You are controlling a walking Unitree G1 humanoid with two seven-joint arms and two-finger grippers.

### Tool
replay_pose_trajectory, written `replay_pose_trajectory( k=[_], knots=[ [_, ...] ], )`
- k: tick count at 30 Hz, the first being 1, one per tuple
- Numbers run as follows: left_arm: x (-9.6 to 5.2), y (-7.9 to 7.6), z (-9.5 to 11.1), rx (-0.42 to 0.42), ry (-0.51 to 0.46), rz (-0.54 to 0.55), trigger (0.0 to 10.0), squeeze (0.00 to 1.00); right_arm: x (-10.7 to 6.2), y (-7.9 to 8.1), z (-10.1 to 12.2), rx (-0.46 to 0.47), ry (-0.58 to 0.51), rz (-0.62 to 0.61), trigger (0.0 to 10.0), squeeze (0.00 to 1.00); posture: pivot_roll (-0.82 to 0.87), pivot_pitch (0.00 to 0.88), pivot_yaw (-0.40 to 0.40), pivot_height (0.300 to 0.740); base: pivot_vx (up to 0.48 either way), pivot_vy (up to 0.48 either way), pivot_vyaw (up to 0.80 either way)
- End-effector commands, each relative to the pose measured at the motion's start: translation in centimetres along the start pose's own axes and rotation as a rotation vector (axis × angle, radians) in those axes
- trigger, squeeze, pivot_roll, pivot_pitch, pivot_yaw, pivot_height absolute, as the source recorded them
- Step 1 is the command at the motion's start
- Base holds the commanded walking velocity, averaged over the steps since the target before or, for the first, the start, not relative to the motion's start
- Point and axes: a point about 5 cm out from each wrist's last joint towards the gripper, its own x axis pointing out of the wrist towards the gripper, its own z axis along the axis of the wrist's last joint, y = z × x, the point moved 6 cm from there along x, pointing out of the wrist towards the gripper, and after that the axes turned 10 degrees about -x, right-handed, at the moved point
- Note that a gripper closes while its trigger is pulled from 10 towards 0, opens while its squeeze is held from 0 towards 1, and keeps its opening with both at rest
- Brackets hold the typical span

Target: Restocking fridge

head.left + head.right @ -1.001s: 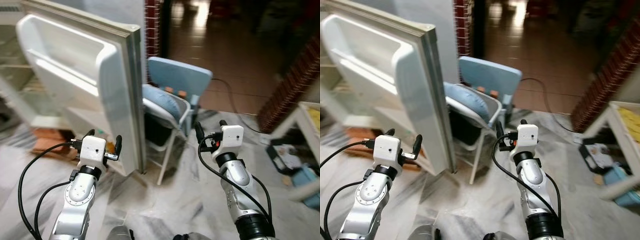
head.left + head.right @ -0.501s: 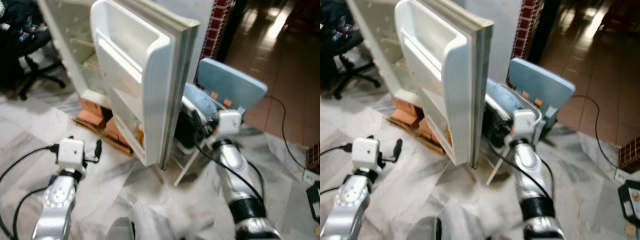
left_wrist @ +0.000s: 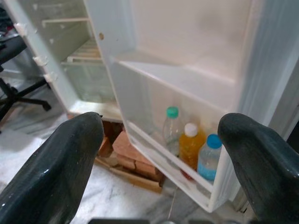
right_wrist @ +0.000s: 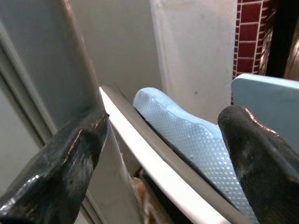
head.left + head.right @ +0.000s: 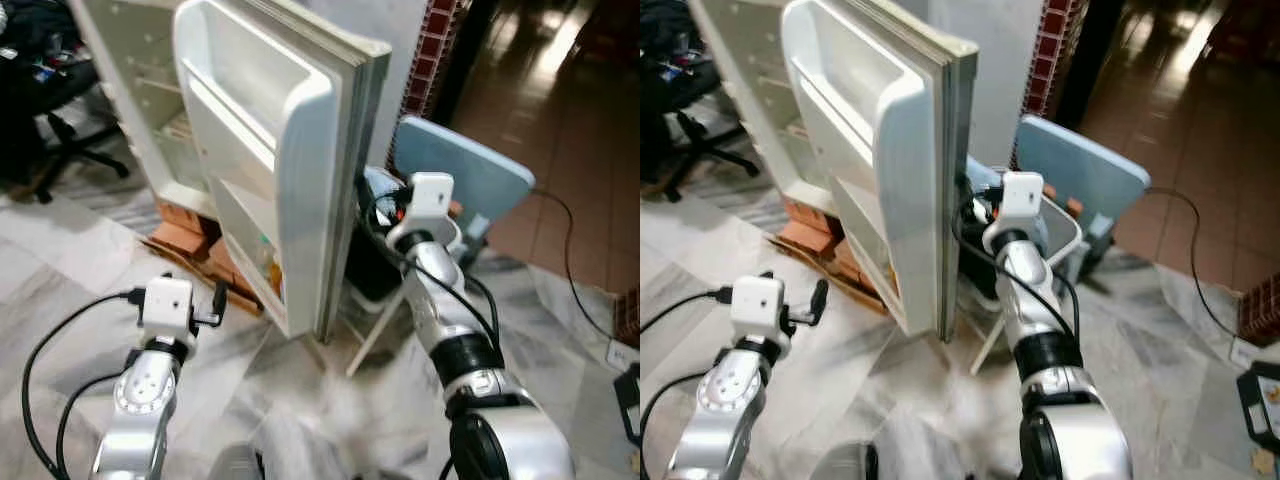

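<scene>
The white fridge door [image 5: 300, 150] stands open, its inner shelves facing my left. In the left wrist view its bottom shelf holds a green-capped clear bottle [image 3: 171, 127], an orange juice bottle [image 3: 190, 143] and a blue-capped bottle [image 3: 208, 157]. My left gripper [image 5: 178, 296] hangs open low in front of the door, holding nothing. My right gripper [image 5: 378, 205] is open at the door's outer edge, between the door and a light blue chair [image 5: 470, 172]. In the right wrist view one finger [image 4: 70, 158] lies close against the door's grey edge, with the chair's blue cushion [image 4: 182, 130] ahead.
The open fridge cabinet [image 5: 135, 90] stands on bricks [image 5: 185, 240]. A black office chair [image 5: 60, 130] is at far left. A red brick pillar [image 5: 425, 50] rises behind the door. A cable [image 5: 570, 260] runs over the marble floor at right.
My right gripper has risen and moved left, up to the door's outer edge. My left gripper has shifted slightly right toward the door. The head camera swung left one second ago.
</scene>
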Motion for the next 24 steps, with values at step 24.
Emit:
replay_pose_trajectory(
  k=[24],
  knots=[
    [0.4, -1.0, -0.9, 0.024, 0.030, -0.055, 10.0, 0.00, -7.9, 13.2, 3.8, 0.347, -0.043, 0.925, 10.0, 0.00, 0.06, 0.019, -0.032, 0.740, 0.000, 0.000, 0.00]
  ],
)
